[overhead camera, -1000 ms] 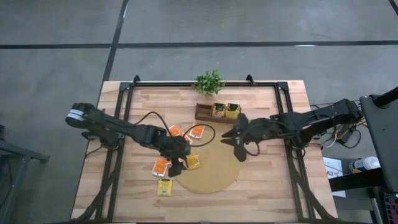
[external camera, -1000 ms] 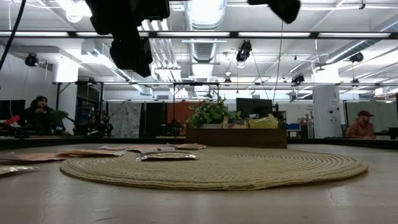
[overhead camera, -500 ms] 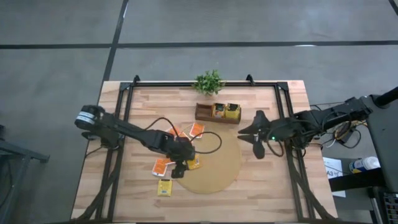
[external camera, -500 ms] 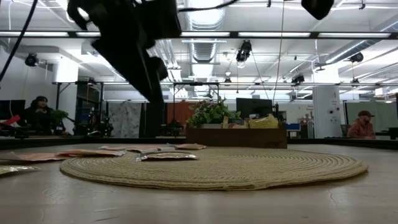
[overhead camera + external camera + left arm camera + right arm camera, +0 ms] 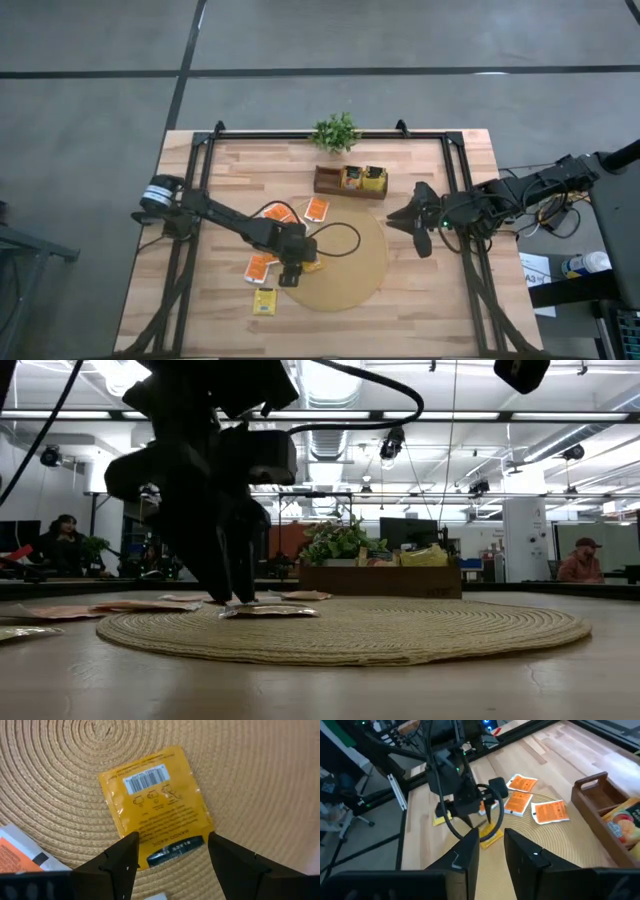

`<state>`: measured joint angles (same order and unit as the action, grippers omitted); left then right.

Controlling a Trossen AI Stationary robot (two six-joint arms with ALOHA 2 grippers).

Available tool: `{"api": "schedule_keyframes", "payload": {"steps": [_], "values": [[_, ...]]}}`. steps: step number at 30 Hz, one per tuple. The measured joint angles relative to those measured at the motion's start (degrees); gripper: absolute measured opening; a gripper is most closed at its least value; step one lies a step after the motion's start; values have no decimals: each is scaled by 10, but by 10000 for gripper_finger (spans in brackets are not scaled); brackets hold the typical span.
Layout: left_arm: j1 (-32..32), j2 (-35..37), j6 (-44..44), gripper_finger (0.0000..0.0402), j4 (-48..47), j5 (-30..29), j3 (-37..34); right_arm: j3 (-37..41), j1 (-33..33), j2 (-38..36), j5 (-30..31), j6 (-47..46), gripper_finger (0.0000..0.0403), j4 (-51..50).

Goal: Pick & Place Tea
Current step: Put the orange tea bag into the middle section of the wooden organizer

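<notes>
Yellow tea packet (image 5: pixel 156 802), barcode end away

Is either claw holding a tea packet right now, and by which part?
Nothing held. The left claw stands open astride the yellow packet's near edge; the right claw is empty.

Both arms are dark, nearly black, built of slim jointed links. The left arm (image 5: pixel 215 215) carries a pale silver-grey cylindrical band on the joint nearest its base, and a thin black cable curls in a loop off its wrist end. The right arm (image 5: pixel 500 195) shows a tiny green light near its wrist, with a tangle of thin wires at its far-right base. Each wrist ends in two flat, angular matte-black fingers (image 5: pixel 117 865) with bevelled edges.
</notes>
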<state>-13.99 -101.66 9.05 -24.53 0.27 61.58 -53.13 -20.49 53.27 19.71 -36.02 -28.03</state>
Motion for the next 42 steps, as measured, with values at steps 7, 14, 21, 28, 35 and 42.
{"api": "schedule_keyframes", "payload": {"steps": [7,14,21,28,35,42], "values": [[-2,-23,-3,232,3,-19,2,-1,0,9,-1,-3,83,5],[-1,-29,-5,222,4,-21,2,-1,0,12,-1,-4,82,4],[-1,-29,-2,122,-1,-2,2,-1,0,13,-1,-3,77,5],[-1,-30,4,8,-16,30,7,-1,0,13,3,0,75,5],[-2,-33,-29,1,-58,16,53,-1,0,13,13,2,73,5],[0,-33,-32,0,-104,10,102,-1,0,13,14,2,71,5]]}}
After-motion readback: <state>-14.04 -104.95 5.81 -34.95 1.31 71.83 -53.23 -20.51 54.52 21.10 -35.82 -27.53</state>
